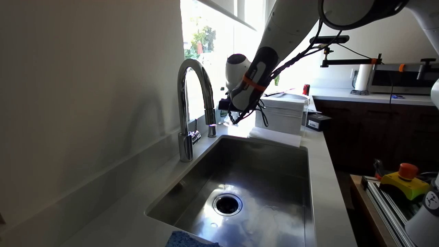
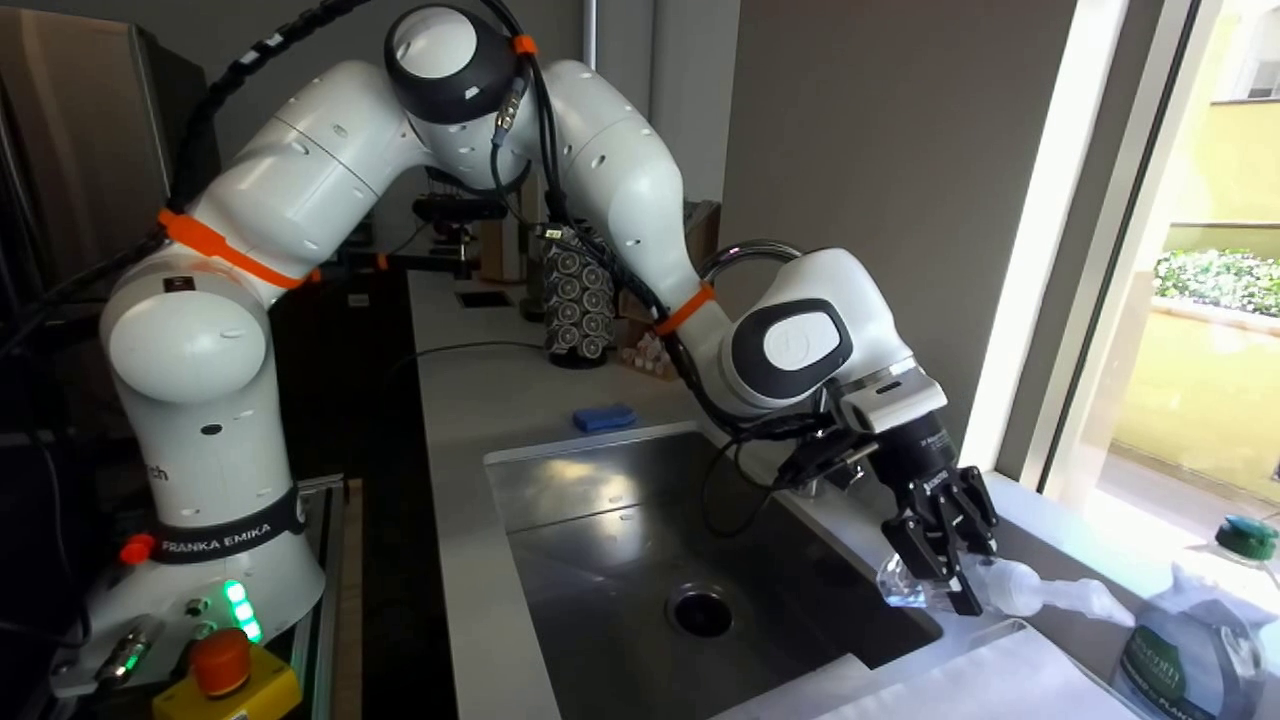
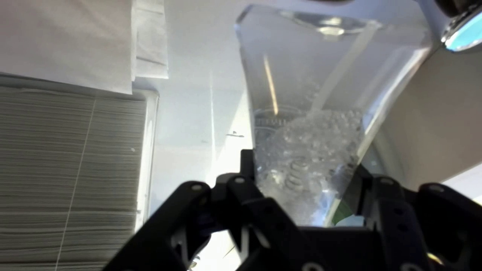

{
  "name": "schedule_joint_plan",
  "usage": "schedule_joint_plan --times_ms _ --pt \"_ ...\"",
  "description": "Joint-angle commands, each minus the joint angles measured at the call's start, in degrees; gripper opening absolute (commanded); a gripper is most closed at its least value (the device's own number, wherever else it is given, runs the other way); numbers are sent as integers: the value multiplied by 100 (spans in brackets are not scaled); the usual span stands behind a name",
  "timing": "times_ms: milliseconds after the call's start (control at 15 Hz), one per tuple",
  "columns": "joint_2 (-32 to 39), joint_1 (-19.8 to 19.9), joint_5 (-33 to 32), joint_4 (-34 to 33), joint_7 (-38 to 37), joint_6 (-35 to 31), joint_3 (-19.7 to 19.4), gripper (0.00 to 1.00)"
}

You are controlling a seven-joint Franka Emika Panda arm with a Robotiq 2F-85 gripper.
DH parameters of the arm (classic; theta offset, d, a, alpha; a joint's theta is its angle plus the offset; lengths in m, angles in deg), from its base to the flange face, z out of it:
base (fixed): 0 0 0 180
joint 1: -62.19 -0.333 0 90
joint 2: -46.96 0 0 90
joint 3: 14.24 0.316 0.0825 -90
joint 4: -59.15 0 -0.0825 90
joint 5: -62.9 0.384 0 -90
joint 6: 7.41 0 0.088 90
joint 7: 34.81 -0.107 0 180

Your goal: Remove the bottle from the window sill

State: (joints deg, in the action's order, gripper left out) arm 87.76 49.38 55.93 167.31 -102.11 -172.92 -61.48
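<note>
Clamping the bottle, the gripper held it tipped on its side near the corner of the sink by the papers, narrow end toward the jug and close to the edge of the sill. Whether the bottle touched the counter could not be told.

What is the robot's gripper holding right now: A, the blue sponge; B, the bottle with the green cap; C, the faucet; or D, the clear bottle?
D: in the wrist view the fingers of the gripper press the clear bottle from both sides, and in an exterior view its pale pump top sticks out beyond them.
</note>
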Motion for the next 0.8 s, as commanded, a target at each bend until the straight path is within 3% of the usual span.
schedule_joint_plan --times_ms 0,267,733 --pt "397 -296 -62 -98 -150 59 -299 30" --pt "964 -795 -63 -24 -348 -156 -745 30" --pt "1691 -1335 84 147 -296 -695 -1116 30"
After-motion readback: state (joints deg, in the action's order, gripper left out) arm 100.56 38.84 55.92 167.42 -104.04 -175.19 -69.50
